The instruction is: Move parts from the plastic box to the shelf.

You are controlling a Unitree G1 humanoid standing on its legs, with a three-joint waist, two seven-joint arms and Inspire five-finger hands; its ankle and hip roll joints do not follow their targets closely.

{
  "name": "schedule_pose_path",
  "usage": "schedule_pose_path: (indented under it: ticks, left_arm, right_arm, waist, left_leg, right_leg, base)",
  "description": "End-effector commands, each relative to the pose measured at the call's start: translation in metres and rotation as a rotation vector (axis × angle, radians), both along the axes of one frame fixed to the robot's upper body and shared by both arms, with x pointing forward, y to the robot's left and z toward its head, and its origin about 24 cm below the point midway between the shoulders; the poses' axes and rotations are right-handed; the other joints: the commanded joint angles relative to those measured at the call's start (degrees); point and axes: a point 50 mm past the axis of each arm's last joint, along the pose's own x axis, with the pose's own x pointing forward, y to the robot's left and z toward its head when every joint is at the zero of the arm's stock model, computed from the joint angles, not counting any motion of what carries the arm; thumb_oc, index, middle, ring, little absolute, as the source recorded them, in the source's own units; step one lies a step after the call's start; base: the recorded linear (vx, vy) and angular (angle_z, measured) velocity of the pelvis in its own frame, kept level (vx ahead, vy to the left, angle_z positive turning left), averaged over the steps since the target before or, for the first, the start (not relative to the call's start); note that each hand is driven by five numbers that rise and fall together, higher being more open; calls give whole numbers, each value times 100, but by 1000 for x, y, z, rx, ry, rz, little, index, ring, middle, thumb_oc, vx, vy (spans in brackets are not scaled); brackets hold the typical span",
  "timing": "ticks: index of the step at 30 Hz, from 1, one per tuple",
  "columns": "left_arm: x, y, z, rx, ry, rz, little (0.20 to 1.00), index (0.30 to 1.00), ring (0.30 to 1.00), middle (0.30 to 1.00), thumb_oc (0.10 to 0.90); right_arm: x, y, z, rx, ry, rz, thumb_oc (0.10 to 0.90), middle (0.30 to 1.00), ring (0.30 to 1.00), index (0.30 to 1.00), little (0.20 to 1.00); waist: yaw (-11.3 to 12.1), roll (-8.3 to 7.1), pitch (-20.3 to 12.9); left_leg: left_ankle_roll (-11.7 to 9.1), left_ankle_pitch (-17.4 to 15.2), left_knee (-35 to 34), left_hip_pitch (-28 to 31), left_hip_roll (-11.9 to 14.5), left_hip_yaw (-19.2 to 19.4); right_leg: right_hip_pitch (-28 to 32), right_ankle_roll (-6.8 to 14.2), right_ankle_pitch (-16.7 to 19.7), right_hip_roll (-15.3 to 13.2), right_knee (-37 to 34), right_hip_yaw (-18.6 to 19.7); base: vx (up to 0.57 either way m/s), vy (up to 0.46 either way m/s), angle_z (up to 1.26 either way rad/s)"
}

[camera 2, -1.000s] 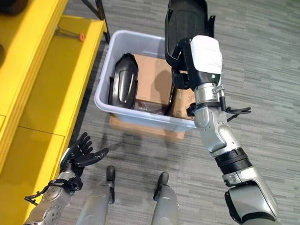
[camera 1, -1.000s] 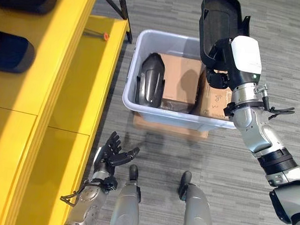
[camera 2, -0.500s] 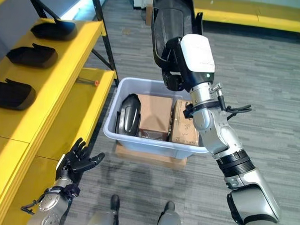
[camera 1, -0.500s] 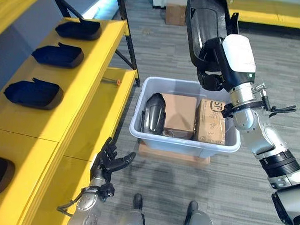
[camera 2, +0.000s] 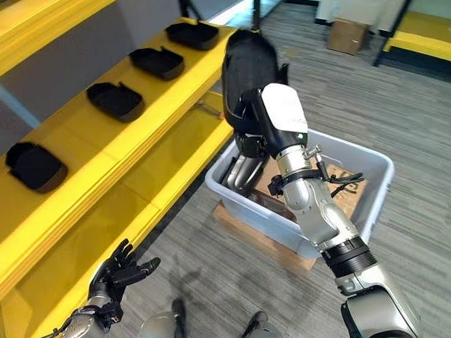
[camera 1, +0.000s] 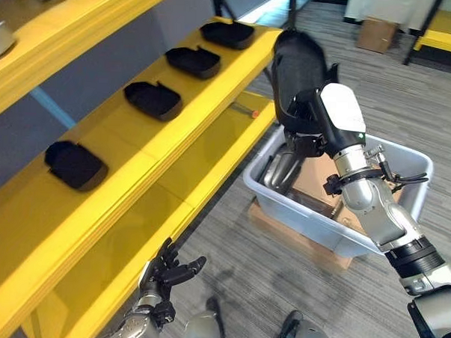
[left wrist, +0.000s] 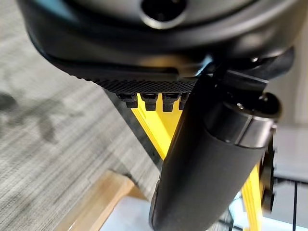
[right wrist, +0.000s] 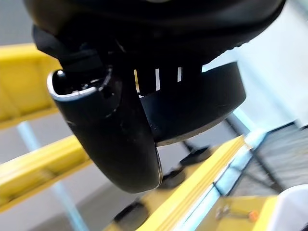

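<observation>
Swung toward the shelf, the right robot hand grips a black part.

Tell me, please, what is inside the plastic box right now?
In the box a dark part leans at the shelf-side end, beside cardboard. The right arm covers much of the interior, so more may be hidden.

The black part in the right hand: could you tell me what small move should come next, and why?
Probably carry it further toward the yellow shelf. The right hand holds the black part in the air beside the shelf edge, above the plastic box, while four similar parts already sit in a row with bare space between them.
</observation>
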Motion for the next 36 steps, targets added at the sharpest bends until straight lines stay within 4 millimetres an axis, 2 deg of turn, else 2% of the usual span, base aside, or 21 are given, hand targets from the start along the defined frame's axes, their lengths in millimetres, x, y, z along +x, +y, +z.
schedule_pose_path:
  ticks: [1, 2, 3, 4, 7, 8, 10, 11, 16, 20, 29, 30, 31, 32, 33, 35, 36]
  left_arm:
    - [32, 6, 56, 52, -288, -68, 1000, 1000, 1000, 1000, 900]
    - [32, 6, 56, 52, -288, -69, 1000, 1000, 1000, 1000, 900]
    - [32, 4, 55, 61, -287, -94, 1000, 1000, 1000, 1000, 900]
    - [32, 5, 56, 65, -288, -95, 1000, 1000, 1000, 1000, 900]
    - [35, 8, 60, 93, -302, -105, 1000, 1000, 1000, 1000, 900]
    - [36, 9, 62, 102, -309, -114, 1000, 1000, 1000, 1000, 900]
    - [35, 10, 61, 111, -306, -107, 1000, 1000, 1000, 1000, 900]
    - [35, 10, 60, 110, -301, -99, 1000, 1000, 1000, 1000, 900]
    - [34, 13, 60, 128, -300, -95, 1000, 1000, 1000, 1000, 900]
    - [31, 14, 58, 131, -292, -86, 1000, 1000, 1000, 1000, 900]
    - [31, 17, 62, 147, -304, -80, 1000, 1000, 1000, 1000, 900]
    - [31, 19, 62, 162, -303, -78, 1000, 1000, 1000, 1000, 900]
    - [31, 21, 63, 169, -308, -76, 1000, 1000, 1000, 1000, 900]
    - [33, 23, 64, 178, -310, -72, 1000, 1000, 1000, 1000, 900]
    - [36, 24, 66, 194, -319, -73, 1000, 1000, 1000, 1000, 900]
    - [36, 24, 66, 194, -319, -73, 1000, 1000, 1000, 1000, 900]
    - [38, 26, 67, 203, -322, -65, 1000, 1000, 1000, 1000, 900]
  right_arm:
    - [-21, 13, 83, 70, -378, 101, 400, 300, 300, 300, 300]
    - [-22, 13, 83, 70, -379, 100, 400, 300, 300, 300, 300]
    - [-24, 5, 79, 77, -377, 75, 400, 300, 300, 300, 300]
    - [-25, 2, 79, 77, -375, 61, 400, 300, 300, 300, 300]
    - [-26, -3, 78, 92, -379, 40, 400, 300, 300, 300, 300]
    - [-25, -4, 78, 98, -378, 32, 400, 300, 300, 300, 300]
    - [-23, -2, 72, 120, -351, 35, 400, 300, 300, 300, 300]
    - [-20, -1, 64, 136, -326, 25, 400, 300, 300, 300, 300]
    - [-18, 4, 55, 138, -300, 31, 400, 300, 300, 300, 300]
    - [-15, 13, 48, 145, -262, 53, 400, 300, 300, 300, 300]
    - [-12, 22, 47, 163, -253, 69, 400, 300, 300, 300, 300]
    - [-12, 25, 48, 163, -251, 77, 400, 300, 300, 300, 300]
    - [-12, 26, 48, 161, -251, 77, 400, 300, 300, 300, 300]
    - [-11, 26, 48, 159, -246, 77, 400, 300, 300, 300, 300]
    - [-11, 21, 47, 150, -244, 62, 400, 300, 300, 300, 300]
    - [-11, 21, 48, 150, -244, 62, 400, 300, 300, 300, 300]
    - [-13, 17, 49, 120, -249, 61, 400, 300, 300, 300, 300]
  waist:
    - [-335, -137, -392]
    - [-337, -151, -395]
    - [-355, -127, -389]
    - [-326, -141, -355]
    - [-267, -197, -199]
    - [-247, -228, -177]
    - [-186, -270, -160]
    - [-129, -341, -195]
    - [-27, -514, -352]
    - [185, -761, -524]
    - [395, -936, -631]
    - [453, -937, -680]
    - [456, -941, -683]
    - [448, -948, -672]
    - [402, -977, -637]
    - [406, -988, -643]
    - [185, -888, -689]
  left_leg:
    - [-362, 86, -673, 187, 157, -155]
    - [-345, 73, -680, 187, 129, -154]
    - [-300, -378, -779, 65, -52, 2]
    - [-277, -495, -658, -44, -124, -61]
    - [-280, -589, -328, -291, -193, -152]
    - [-257, -704, -321, -287, -252, -149]
    - [-203, -834, -300, -255, -398, -220]
    - [-152, -894, -273, -269, -506, -236]
    - [-78, -945, -364, -283, -699, -331]
    - [46, -1068, -367, -291, -913, -443]
    - [254, -1516, 366, -586, -1282, -622]
    - [340, -1658, 565, -675, -1434, -655]
    - [376, -1694, 620, -698, -1478, -678]
    - [415, -1755, 713, -734, -1533, -722]
    - [509, -1658, 770, -867, -1678, -747]
    - [515, -1650, 764, -874, -1689, -739]
    - [628, -1520, 396, -741, -1855, -998]
  right_leg:
    - [11, 989, 274, -355, -236, 140]
    - [-1, 1008, 276, -390, -212, 147]
    - [0, 1166, 458, -667, -186, 108]
    - [-12, 1214, 537, -801, -144, 127]
    - [9, 1285, 687, -1023, -107, 81]
    - [44, 1375, 792, -1133, -118, 35]
    - [121, 1440, 955, -1205, -273, 41]
    - [258, 1514, 1092, -1271, -428, -29]
    - [406, 1647, 1379, -1329, -753, -164]
    - [595, 1746, 1748, -1332, -1140, -281]
    - [890, 1834, 2222, -1514, -1441, -291]
    - [947, 1834, 2267, -1619, -1417, -226]
    - [952, 1827, 2298, -1629, -1387, -142]
    - [921, 1803, 2280, -1616, -1364, 65]
    - [858, 1724, 2459, -1595, -1403, 382]
    - [839, 1726, 2464, -1607, -1400, 394]
    - [640, 1575, 2364, -1057, -1348, 1598]
  base:
    - [-90, 233, 83]
    - [-75, 326, 87]
    - [-18, 259, 78]
    - [-23, 257, 74]
    - [-76, 175, 48]
    - [-83, 222, 14]
    - [-35, 244, 28]
    - [-14, 177, 20]
    - [0, 105, 17]
    - [5, 107, 13]
    - [5, 118, 13]
    - [25, 208, 27]
    - [36, 260, 31]
    - [-17, 186, 26]
    - [-32, 148, 33]
    - [24, 118, 42]
    - [84, 139, 54]
